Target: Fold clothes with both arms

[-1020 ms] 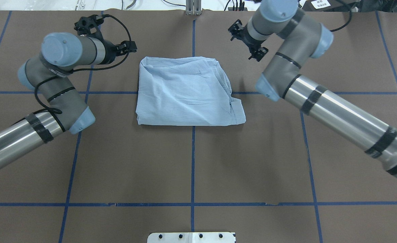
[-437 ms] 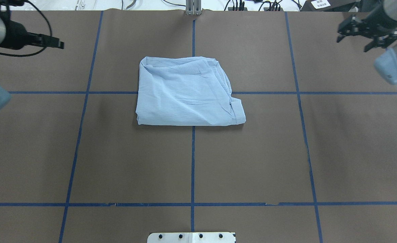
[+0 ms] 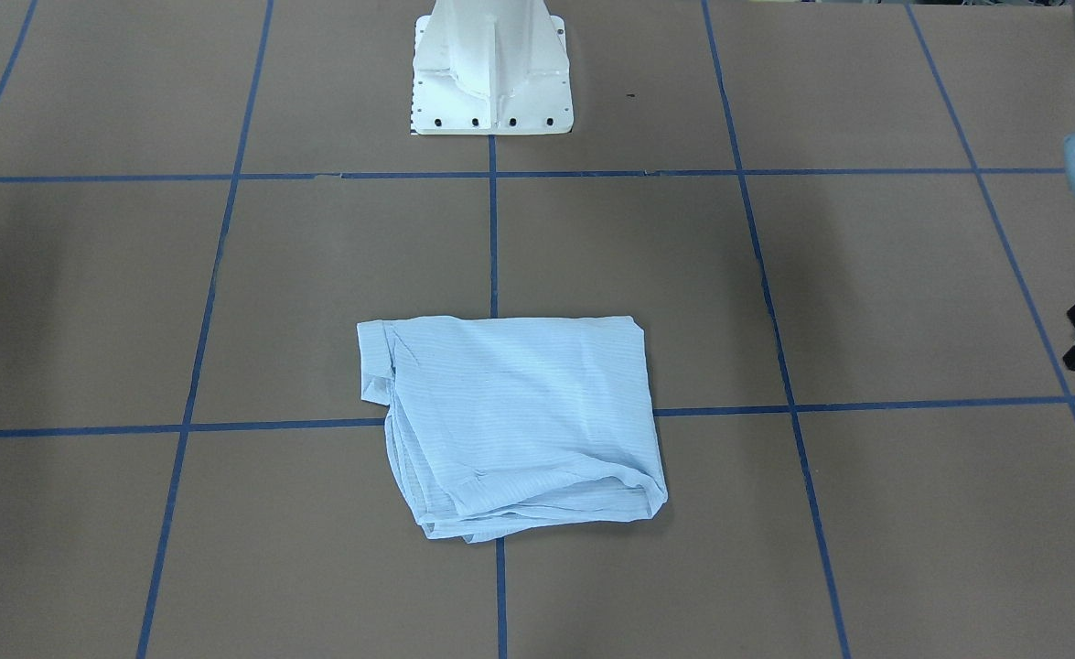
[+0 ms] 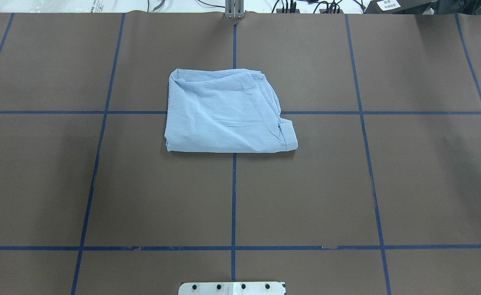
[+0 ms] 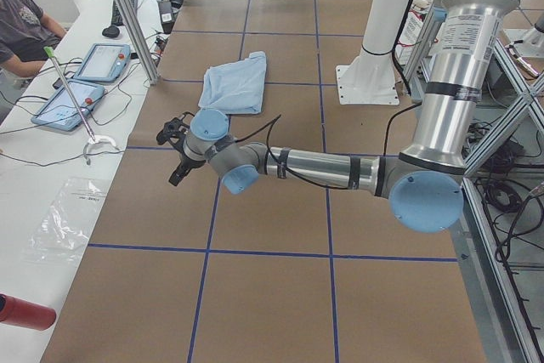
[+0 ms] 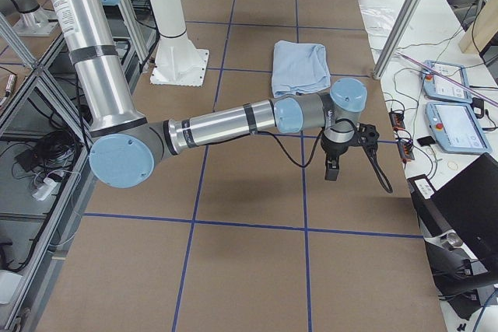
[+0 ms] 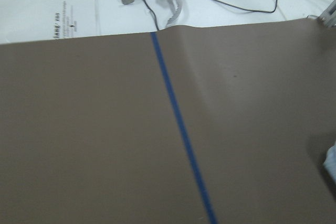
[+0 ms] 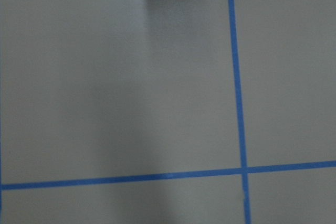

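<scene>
You are looking at a big brown table (image 4: 142,184) with blue tape lines that cut it into squares. Two long silver arms reach out low over it, one on each side. The left arm (image 5: 323,167) stretches out toward the edge of the table by the white bench. The right arm (image 6: 226,122) does the same on the other side. A tall white post (image 3: 491,73) stands on the table between them.

The blue shirt (image 4: 224,114) lies in the middle of the table, in front of the post. It is folded into a rough square with some wrinkles on top. It sits right on the spot where two blue lines cross. Nothing touches it, and both arms are well apart from it.

The left claw (image 5: 170,157) hangs over bare table. The right claw (image 6: 346,153) points down at bare table too. You cannot tell if either claw is open or closed.
</scene>
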Available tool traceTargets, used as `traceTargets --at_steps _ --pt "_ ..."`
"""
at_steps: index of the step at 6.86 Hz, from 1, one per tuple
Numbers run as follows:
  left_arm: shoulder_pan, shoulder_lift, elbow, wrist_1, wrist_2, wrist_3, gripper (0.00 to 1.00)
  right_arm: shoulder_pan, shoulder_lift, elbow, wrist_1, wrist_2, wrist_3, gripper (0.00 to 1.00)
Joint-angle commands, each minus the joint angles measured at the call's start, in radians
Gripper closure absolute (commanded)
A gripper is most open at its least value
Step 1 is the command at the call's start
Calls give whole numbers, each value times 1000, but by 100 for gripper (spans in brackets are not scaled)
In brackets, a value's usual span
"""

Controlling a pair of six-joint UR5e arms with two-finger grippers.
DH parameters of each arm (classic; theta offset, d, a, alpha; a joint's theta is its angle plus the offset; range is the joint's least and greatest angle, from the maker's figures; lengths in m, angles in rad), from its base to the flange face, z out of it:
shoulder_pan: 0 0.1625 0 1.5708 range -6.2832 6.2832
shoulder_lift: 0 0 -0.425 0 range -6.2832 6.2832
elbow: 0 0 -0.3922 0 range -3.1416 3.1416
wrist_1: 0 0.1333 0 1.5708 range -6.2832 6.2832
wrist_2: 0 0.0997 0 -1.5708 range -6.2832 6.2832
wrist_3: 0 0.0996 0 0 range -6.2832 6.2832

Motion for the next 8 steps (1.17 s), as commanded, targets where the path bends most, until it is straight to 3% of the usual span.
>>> traceTargets --at_steps 1,5,8 --pt "-91 20 -53 240 -73 191 0 63 -15 8 -93 -3 -222 0" --pt "-91 27 -102 286 -64 191 0 57 -52 42 -83 -7 -216 0" --pt "-83 35 -98 297 -66 182 0 35 -75 16 -75 -3 -211 0"
